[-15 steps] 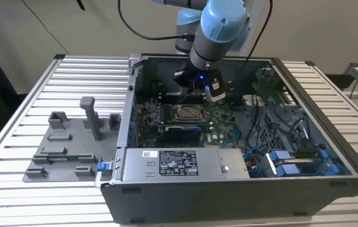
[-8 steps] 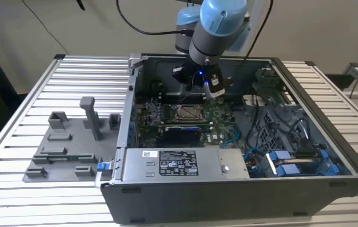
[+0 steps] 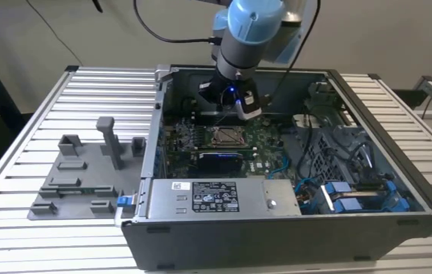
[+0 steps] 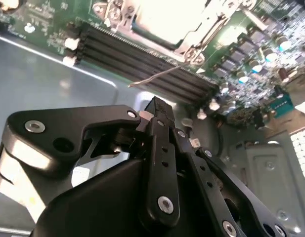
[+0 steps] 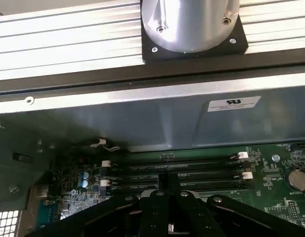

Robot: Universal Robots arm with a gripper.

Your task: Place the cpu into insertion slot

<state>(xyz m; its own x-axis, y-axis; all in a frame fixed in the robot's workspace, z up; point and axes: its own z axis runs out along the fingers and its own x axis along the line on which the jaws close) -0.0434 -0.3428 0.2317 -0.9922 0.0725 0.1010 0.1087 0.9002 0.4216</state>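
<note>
Cpu (image 3: 224, 135): light, stiff, fragile; it seems to lie in insertion slot (image 4: 204, 30).
Hold: you take it by the edges only.
Claw (image 5: 168, 195): closed, seemingly empty, near the slot.

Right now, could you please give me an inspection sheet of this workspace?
Surface: slatted metal table carrying an open computer case.
Job's things: socket on the green board; a pale square chip appears to lie inside its frame; the thin lever sticks out.
Clutter: grey fixture on the table, at the exterior view's left.
Grippers: the hand hangs over the memory slots, beside the socket.
Cables: black cable at the arm; blue plugs inside the case.
Surroundings: plain wall behind.
</note>
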